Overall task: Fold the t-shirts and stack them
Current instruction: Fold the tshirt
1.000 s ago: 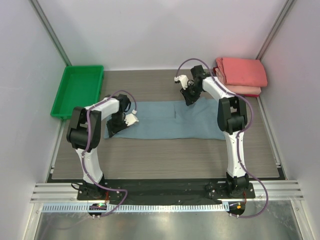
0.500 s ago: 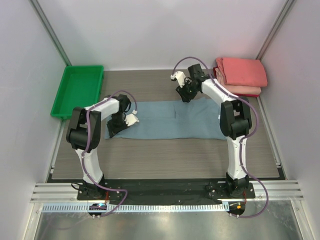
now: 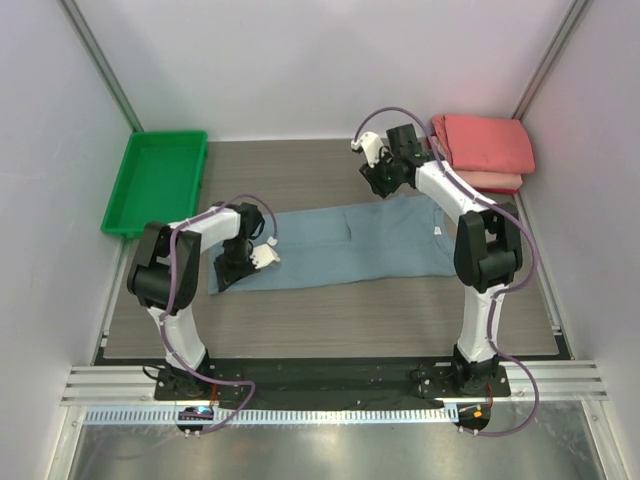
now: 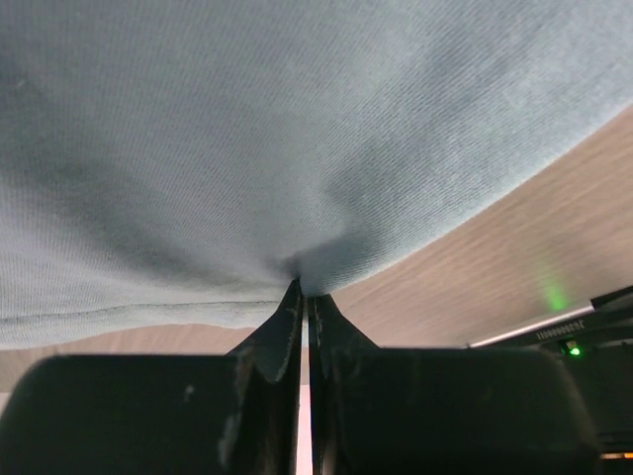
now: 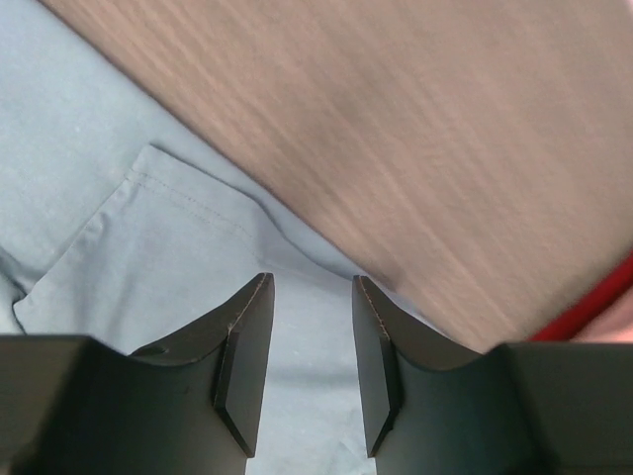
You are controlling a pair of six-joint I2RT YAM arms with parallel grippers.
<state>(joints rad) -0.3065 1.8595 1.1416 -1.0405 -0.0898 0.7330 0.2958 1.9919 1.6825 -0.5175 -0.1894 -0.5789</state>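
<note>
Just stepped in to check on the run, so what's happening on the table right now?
Two arms are working on a blue-grey t-shirt spread lengthwise across the table. The left pincer is shut on the cloth at the shirt's left end. The right pincer is open over the shirt's far edge, gripping nothing. In the far right corner, pink folded t-shirts sit stacked, and a green tray lies at the far left. The blue-grey shirt is not yet folded down to their size.

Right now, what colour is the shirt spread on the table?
The shirt is dusty blue-grey, clearest in the top external view.
</note>
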